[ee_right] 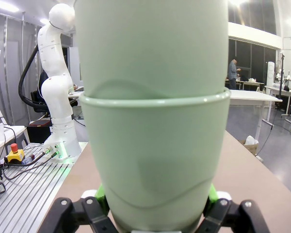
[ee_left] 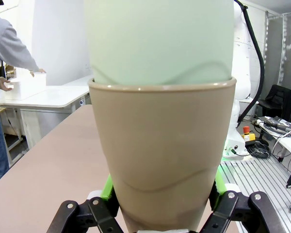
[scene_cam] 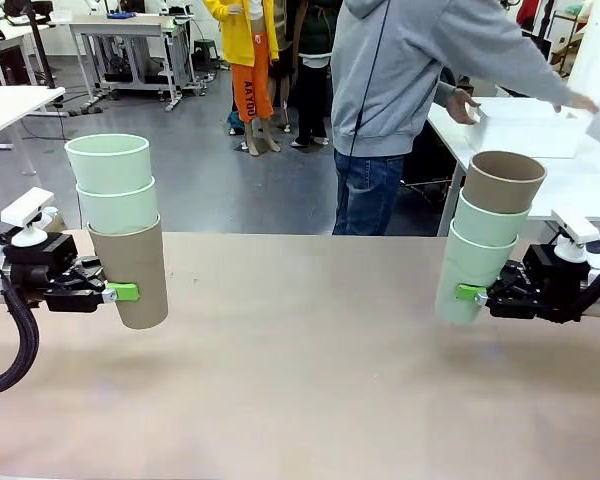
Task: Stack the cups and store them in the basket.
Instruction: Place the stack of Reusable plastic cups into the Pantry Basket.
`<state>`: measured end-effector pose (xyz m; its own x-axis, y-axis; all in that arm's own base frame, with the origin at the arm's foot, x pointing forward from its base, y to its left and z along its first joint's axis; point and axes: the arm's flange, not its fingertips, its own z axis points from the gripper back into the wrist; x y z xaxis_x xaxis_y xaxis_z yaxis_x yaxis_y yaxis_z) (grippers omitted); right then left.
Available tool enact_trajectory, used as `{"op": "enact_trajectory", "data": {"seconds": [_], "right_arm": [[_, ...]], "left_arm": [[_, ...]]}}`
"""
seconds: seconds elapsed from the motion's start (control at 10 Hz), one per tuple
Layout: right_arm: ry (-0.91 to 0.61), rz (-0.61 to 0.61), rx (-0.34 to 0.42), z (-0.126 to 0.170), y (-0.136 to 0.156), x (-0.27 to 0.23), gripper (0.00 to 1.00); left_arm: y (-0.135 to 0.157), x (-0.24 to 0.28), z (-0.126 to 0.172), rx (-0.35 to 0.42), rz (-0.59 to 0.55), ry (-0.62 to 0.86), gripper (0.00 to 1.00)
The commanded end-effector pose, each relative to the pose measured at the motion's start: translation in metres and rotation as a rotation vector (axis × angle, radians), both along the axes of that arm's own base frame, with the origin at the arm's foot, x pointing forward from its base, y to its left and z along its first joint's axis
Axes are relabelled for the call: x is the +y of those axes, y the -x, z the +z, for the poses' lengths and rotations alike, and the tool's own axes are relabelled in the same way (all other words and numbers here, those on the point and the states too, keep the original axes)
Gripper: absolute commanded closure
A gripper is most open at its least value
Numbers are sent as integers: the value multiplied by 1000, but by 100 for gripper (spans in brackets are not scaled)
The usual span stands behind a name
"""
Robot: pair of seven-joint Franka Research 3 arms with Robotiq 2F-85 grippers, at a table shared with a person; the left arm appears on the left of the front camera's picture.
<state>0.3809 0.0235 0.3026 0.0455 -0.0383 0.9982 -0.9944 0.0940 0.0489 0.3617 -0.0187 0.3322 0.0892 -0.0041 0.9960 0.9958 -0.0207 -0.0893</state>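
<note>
Stacking half done: left gripper (scene_cam: 128, 292) clamped on tan-based three-cup stack (scene_cam: 117, 207), right gripper (scene_cam: 468, 293) clamped on mint-based stack (scene_cam: 488, 226); next probably nest both stacks, since basket (scene_cam: 528, 132) sits far right under a person's hand (scene_cam: 464, 106).

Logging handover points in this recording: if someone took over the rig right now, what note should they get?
Left gripper: shut on the left stack, a tan cup under two mint ones.
Right gripper: shut on the right stack, two mint cups with a tan one on top.
Basket: on the far white table, the person's hands on it.
Done: two stacks of three.
Left: join the stacks and put them in the basket.
</note>
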Motion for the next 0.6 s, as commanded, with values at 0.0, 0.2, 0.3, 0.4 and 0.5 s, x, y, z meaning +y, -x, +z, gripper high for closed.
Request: {"op": "enact_trajectory", "data": {"seconds": [0.0, 0.2, 0.3, 0.4, 0.5], "right_arm": [[-1, -3, -15, 4, -1, 0, 16], [-1, -3, -15, 4, -1, 0, 16], [-1, -3, -15, 4, -1, 0, 16], [-1, -3, -15, 4, -1, 0, 16], [-1, -3, -15, 4, -1, 0, 16]], "left_arm": [[0, -1, 6, 2, 4, 14, 15], [0, -1, 6, 2, 4, 14, 15], [0, -1, 6, 2, 4, 14, 15], [0, -1, 6, 2, 4, 14, 15], [0, -1, 6, 2, 4, 14, 15]]}}
